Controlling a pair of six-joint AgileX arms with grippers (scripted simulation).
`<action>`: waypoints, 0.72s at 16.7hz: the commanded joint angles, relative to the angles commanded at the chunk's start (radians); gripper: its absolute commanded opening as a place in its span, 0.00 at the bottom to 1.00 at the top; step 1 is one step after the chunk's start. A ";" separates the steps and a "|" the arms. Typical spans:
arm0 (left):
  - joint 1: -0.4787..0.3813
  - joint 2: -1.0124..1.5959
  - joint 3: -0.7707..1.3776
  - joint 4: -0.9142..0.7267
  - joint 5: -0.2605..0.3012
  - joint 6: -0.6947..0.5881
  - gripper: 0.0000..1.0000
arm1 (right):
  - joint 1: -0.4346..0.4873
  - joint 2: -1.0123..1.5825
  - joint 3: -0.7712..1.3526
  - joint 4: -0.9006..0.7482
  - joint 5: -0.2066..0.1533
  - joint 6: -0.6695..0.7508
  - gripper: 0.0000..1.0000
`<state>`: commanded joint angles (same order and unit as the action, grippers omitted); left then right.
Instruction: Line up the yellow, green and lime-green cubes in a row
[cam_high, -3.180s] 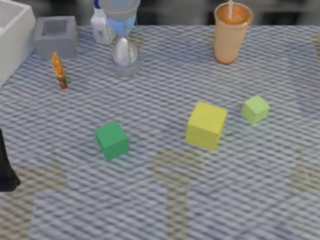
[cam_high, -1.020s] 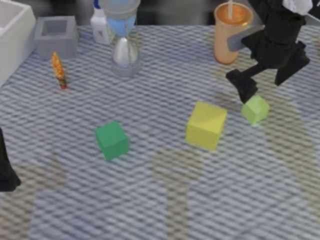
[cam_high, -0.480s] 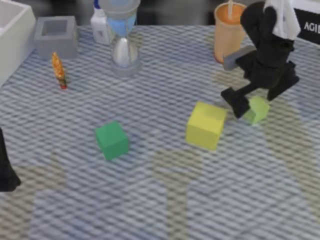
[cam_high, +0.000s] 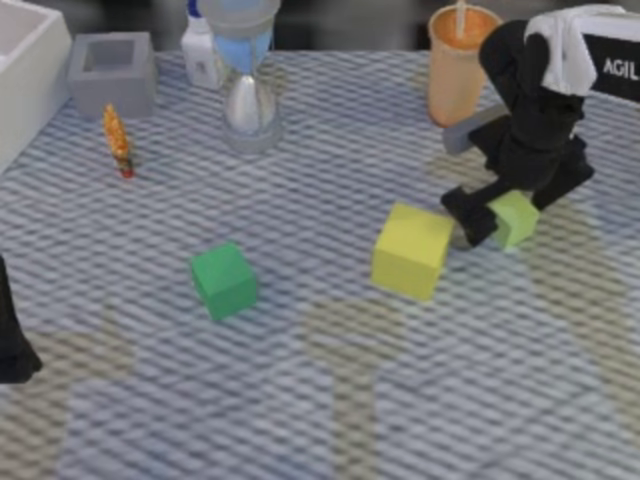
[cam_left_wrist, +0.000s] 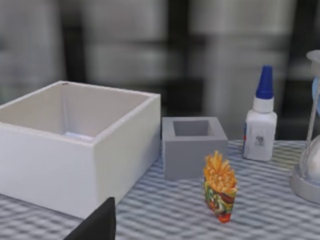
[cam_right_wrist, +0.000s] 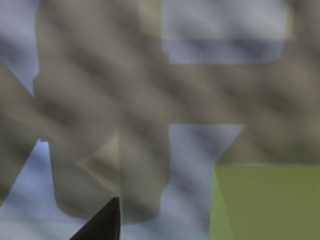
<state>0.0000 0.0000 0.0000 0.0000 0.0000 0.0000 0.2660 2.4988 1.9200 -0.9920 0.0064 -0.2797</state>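
The small pale lime-green matte cube (cam_high: 517, 218) sat on the counter (cam_high: 330, 400) between the spread fingers of the right tool (cam_high: 510, 205), one dark finger (cam_high: 470, 215) low at its left face and the other at its far right side. The tool stood open around it, not yet closed on it. In the right wrist view the same cube (cam_right_wrist: 265, 202) filled one corner, close under the camera. Just to the left of the tool lay the large yellow matte cube (cam_high: 411, 250), nearly touching that left finger. The deep green matte cube (cam_high: 224, 280) was well apart, farther left. Behind the tool stood an orange plastic cup (cam_high: 458, 65). The left tool (cam_high: 12, 340) waited at the counter's left edge, and I cannot tell its state.
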 joint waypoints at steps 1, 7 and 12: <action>0.000 0.000 0.000 0.000 0.000 0.000 1.00 | 0.000 0.000 0.000 0.000 0.000 0.000 0.85; 0.000 0.000 0.000 0.000 0.000 0.000 1.00 | 0.000 0.000 0.000 0.000 0.000 0.000 0.40; 0.000 0.000 0.000 0.000 0.000 0.000 1.00 | 0.000 0.000 0.000 0.000 0.000 0.000 0.02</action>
<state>0.0000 0.0000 0.0000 0.0000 0.0000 0.0000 0.2660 2.4988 1.9200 -0.9920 0.0064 -0.2797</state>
